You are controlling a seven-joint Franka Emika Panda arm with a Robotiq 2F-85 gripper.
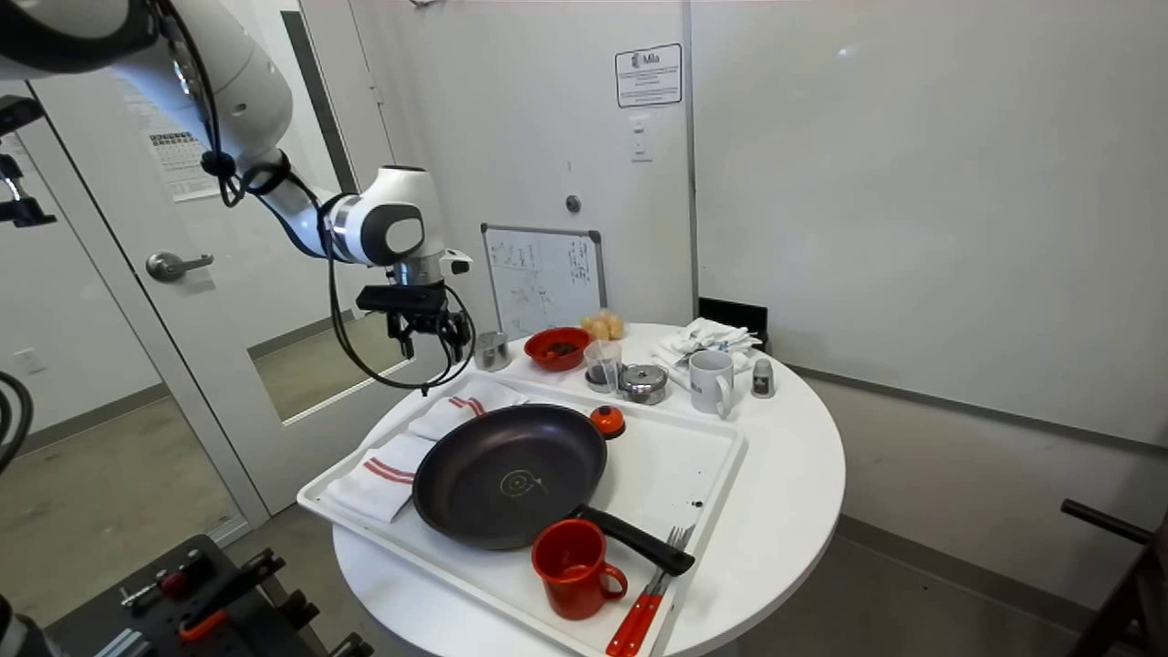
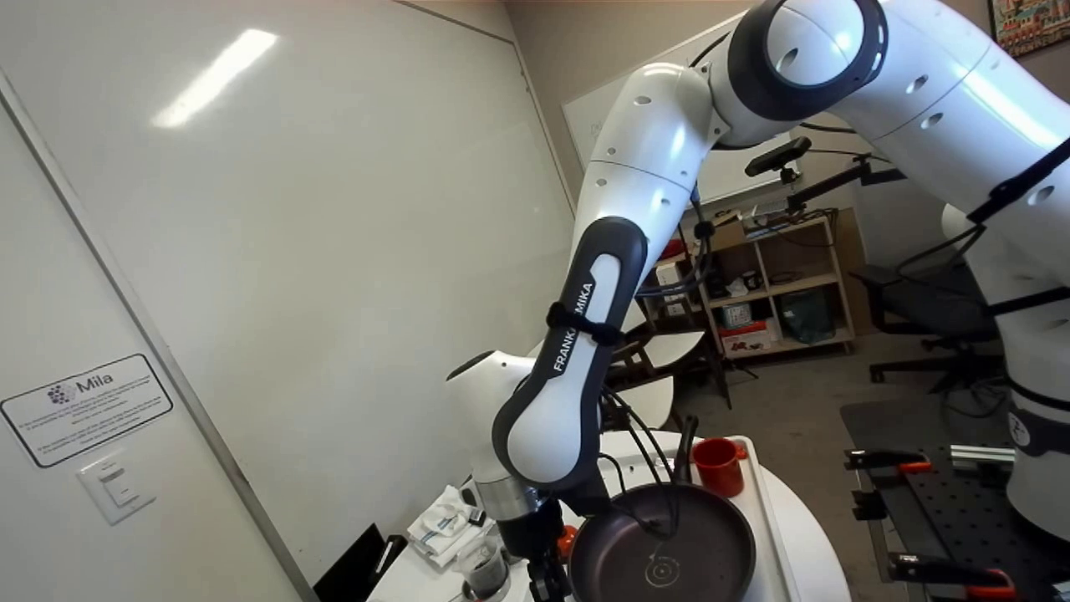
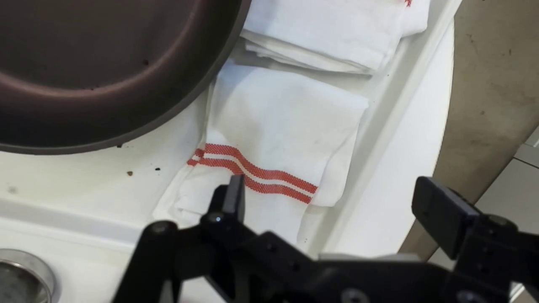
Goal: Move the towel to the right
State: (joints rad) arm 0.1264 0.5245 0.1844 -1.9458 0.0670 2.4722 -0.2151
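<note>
Two folded white towels with red stripes lie on the white tray, partly against the black frying pan. The farther towel (image 1: 461,408) lies below my gripper (image 1: 433,345); it fills the middle of the wrist view (image 3: 286,113). The nearer towel (image 1: 379,474) shows at the top of the wrist view (image 3: 324,29). My gripper is open and empty, above the tray's edge. In the wrist view its fingers (image 3: 330,187) are wide apart, one over the striped towel, one beyond the table edge. The gripper also shows in an exterior view (image 2: 547,577), where the towels are in view.
The black frying pan (image 1: 511,479) sits on the tray (image 1: 671,456) beside the towels. A red mug (image 1: 577,570) and red-handled cutlery (image 1: 643,602) are at the front. A metal cup (image 1: 493,351), red bowl (image 1: 557,349) and white mug (image 1: 710,381) stand behind the tray.
</note>
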